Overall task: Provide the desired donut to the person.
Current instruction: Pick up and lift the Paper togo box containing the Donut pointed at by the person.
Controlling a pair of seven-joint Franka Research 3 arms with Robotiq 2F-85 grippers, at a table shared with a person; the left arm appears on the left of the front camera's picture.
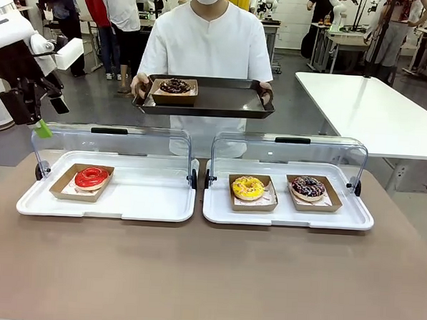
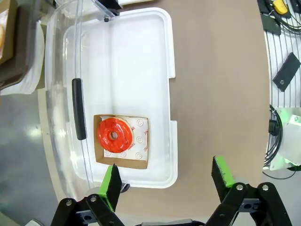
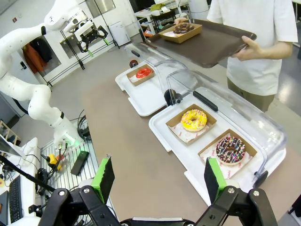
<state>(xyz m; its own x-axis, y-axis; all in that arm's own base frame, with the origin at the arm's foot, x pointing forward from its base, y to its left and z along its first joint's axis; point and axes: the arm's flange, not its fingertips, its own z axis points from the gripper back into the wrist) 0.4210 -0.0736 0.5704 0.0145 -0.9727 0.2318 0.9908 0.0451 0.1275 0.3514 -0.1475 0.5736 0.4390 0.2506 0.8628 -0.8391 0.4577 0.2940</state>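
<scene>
Both grippers are spread and empty. The left gripper (image 2: 167, 176) hangs beside the red donut (image 2: 114, 136). The right gripper (image 3: 158, 173) hangs over the desk (image 3: 127, 155), near the yellow donut (image 3: 194, 119) and the sprinkled donut (image 3: 230, 150). The person (image 1: 205, 45) holds a tray (image 1: 224, 99) bearing a boxed chocolate donut (image 1: 175, 85). The step is probably withdrawal after the handover. The next move calls for drawing back from the boxes.
</scene>
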